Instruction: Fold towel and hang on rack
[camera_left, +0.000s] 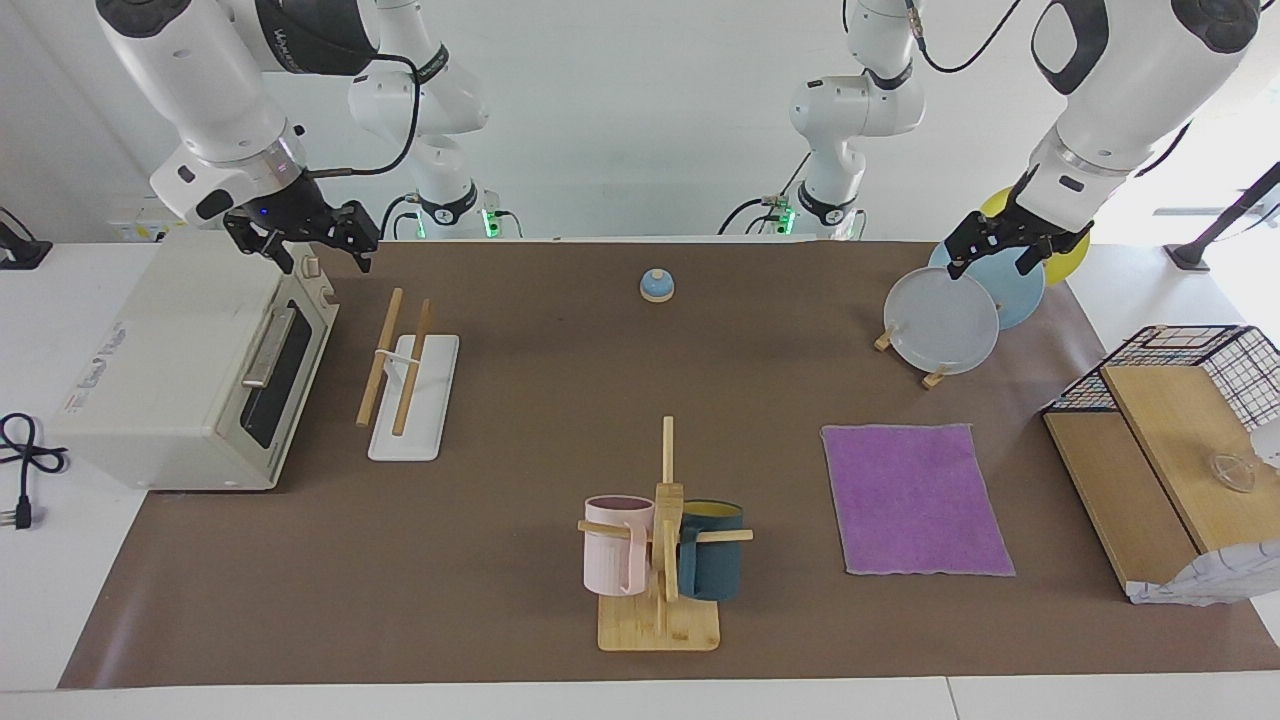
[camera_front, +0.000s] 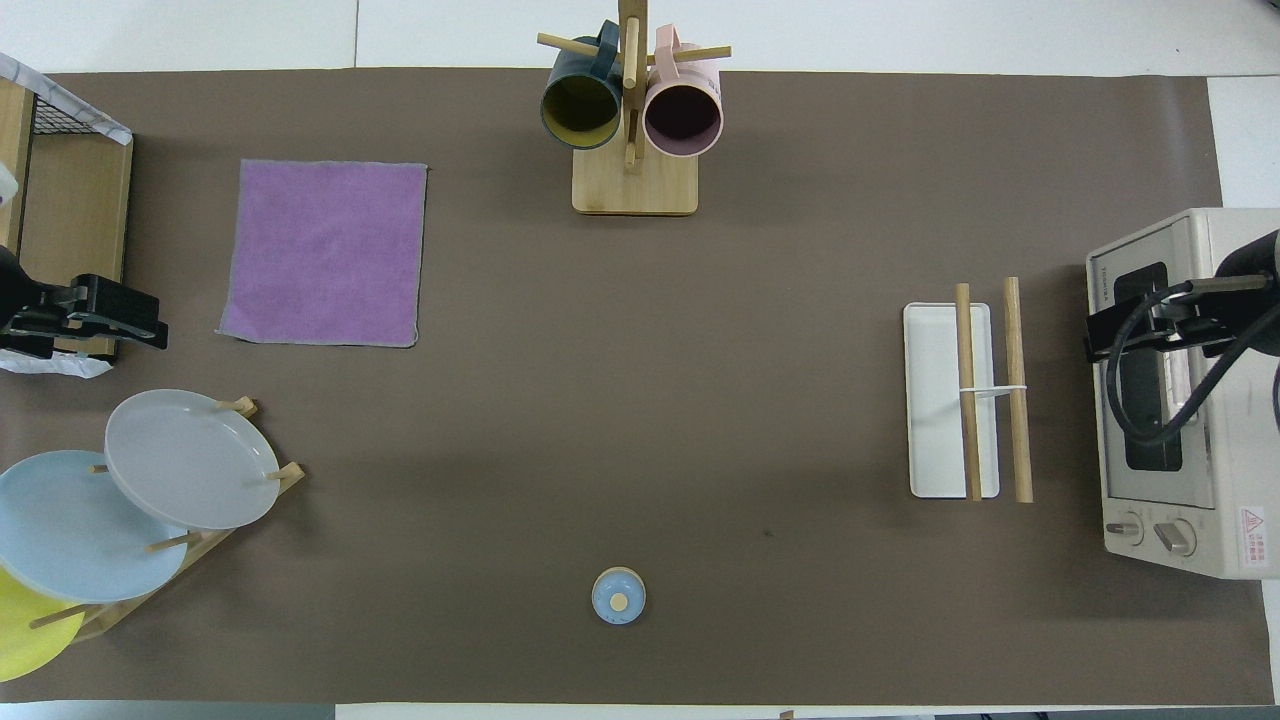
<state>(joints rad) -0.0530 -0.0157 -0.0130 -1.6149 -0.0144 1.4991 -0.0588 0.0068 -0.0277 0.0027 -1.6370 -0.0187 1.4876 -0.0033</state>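
The towel (camera_left: 915, 500) lies flat and unfolded on the brown mat covering the worktop (camera_left: 540, 400), purple face up, toward the left arm's end and on the side farther from the robots. A wooden shelf with a wire basket (camera_left: 1170, 440) stands just beside it at that end of the worktop, and a plate stand holding grey, blue and yellow plates (camera_left: 942, 320) sits nearer to the robots than the towel.

The rack (camera_left: 410, 385) stands well apart from the towel, toward the right arm's end, its two wooden rods lying parallel above the white base, just beside a toaster oven (camera_left: 190, 370) and in front of its door. A bamboo mug tree (camera_left: 662, 560) carrying a pink mug and a dark blue mug stands between towel and rack on the side farther from the robots, and a small blue bell (camera_left: 656, 285) sits mid-worktop close to the robots.

The left gripper (camera_left: 995, 255) hangs in the air near the plate stand, fingers spread apart and holding nothing. The right gripper (camera_left: 305, 240) hangs over the toaster oven's top edge, fingers likewise parted and empty
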